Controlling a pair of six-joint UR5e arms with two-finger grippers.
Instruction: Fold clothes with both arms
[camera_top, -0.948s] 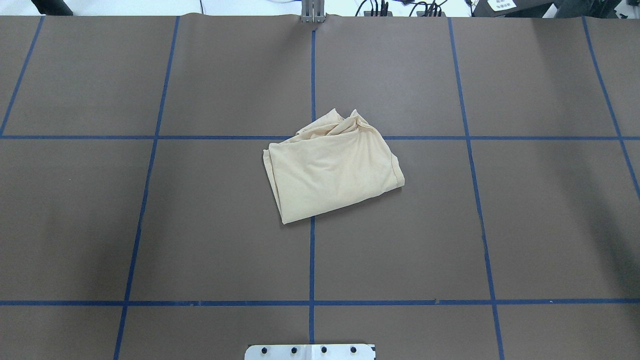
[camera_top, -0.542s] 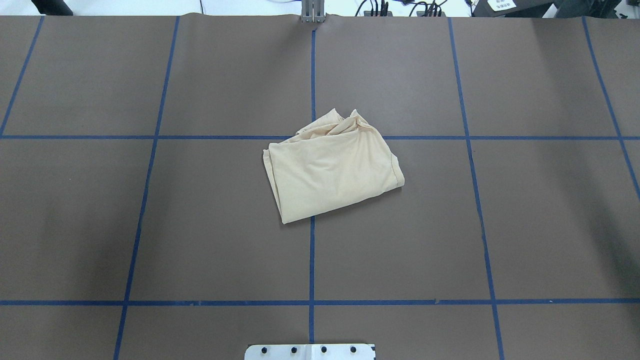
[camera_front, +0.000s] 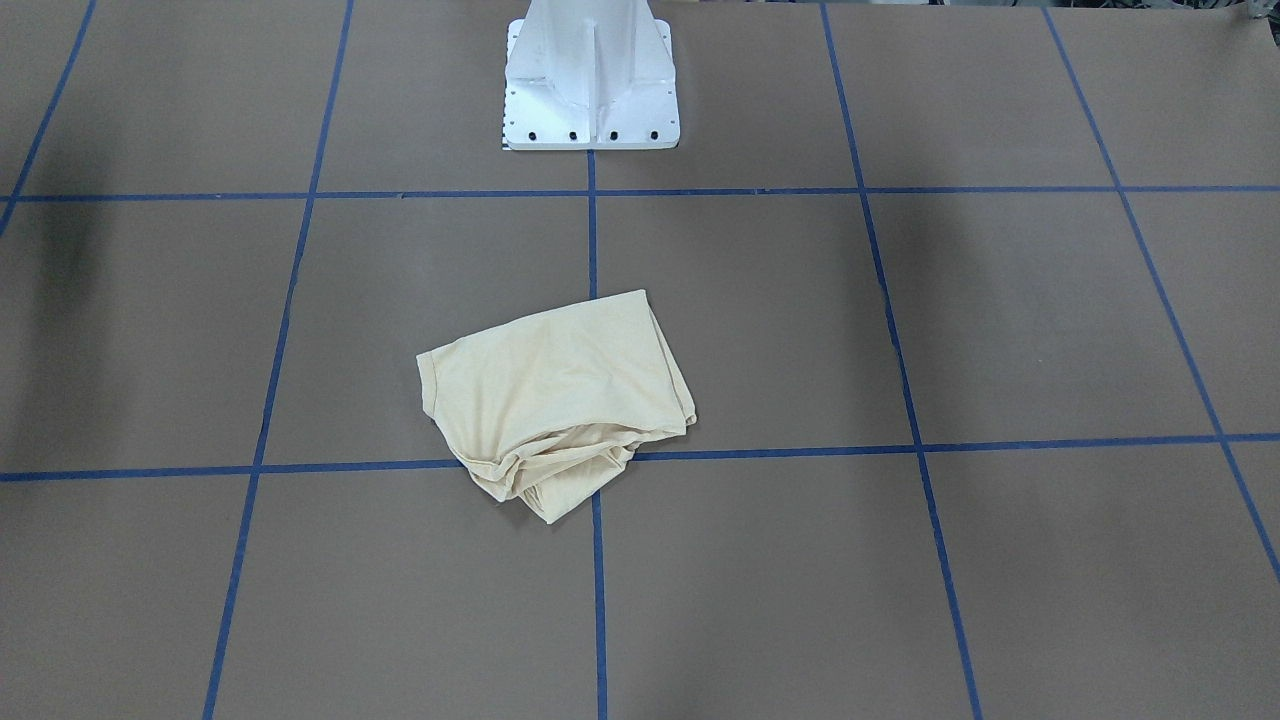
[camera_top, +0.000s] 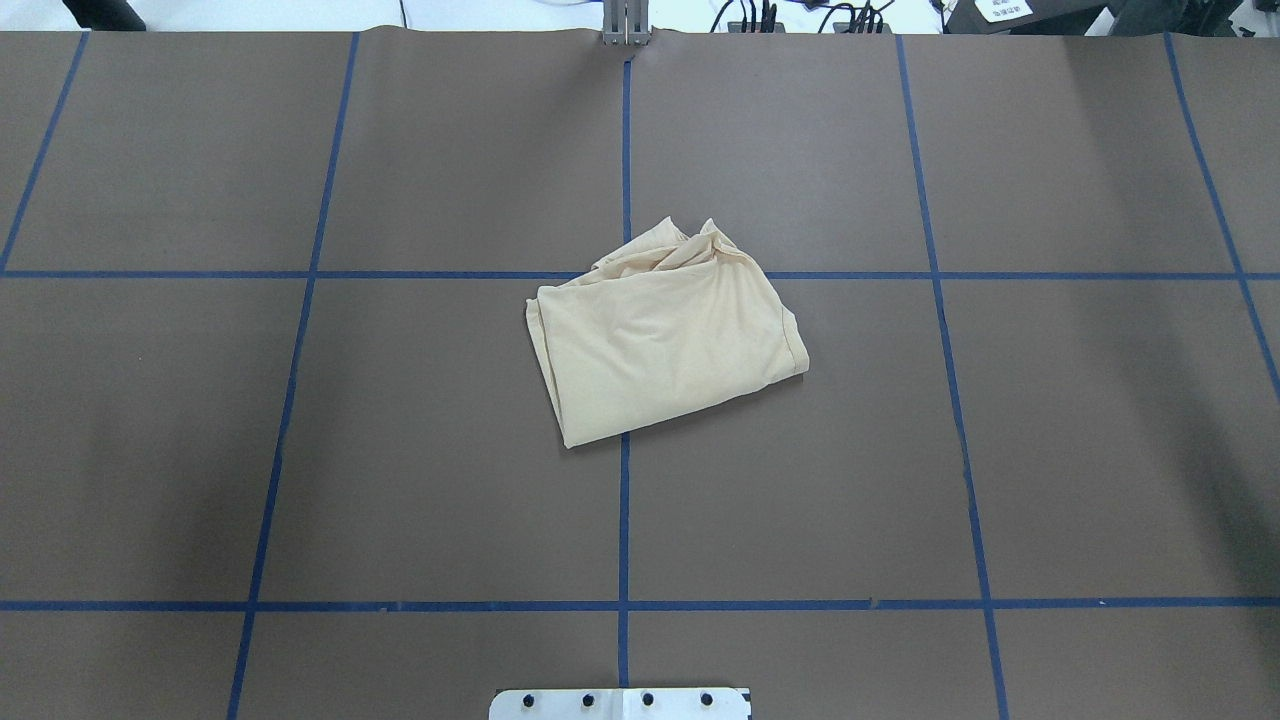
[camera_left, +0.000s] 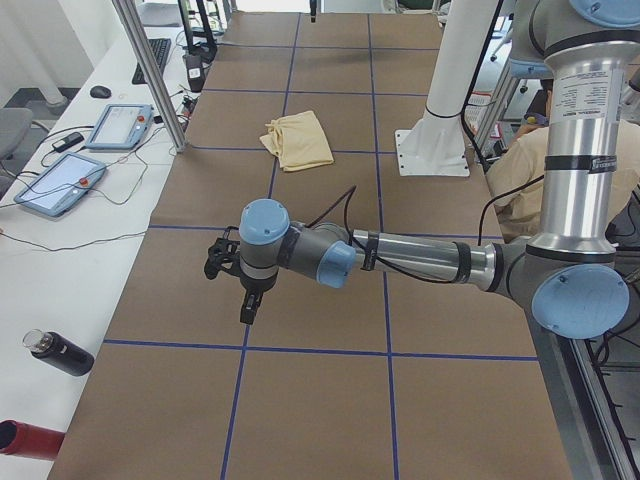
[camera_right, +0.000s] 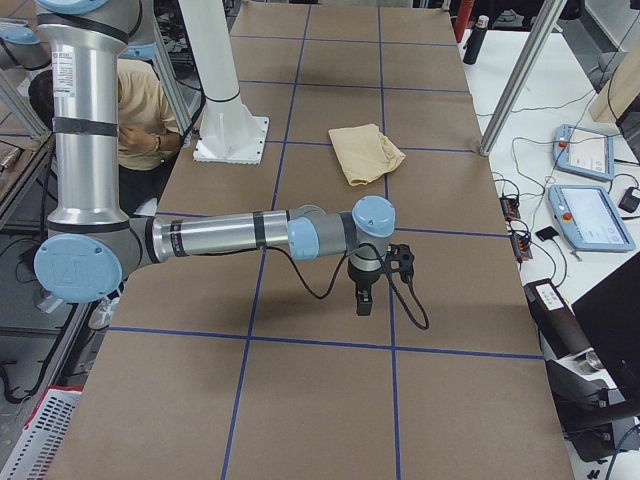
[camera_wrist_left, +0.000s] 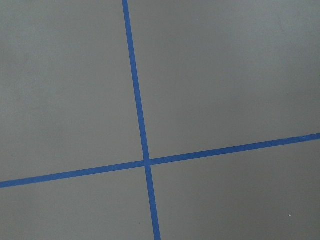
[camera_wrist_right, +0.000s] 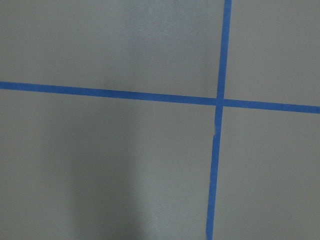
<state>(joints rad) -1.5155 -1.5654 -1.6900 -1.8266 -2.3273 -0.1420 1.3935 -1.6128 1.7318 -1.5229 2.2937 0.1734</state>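
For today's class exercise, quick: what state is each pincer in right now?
Left pincer: empty; whether open or closed cannot be told, seen only in a side view.
Right pincer: empty; whether open or closed cannot be told, seen only in a side view.

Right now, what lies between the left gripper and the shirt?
Nothing but bare brown table crossed by blue tape lines, from the left gripper to the shirt. The exterior left view shows it.

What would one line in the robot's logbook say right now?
item: pale yellow thin-fabric shirt bunched at centre | left gripper: over brown table, empty, open or closed unclear | right gripper: same
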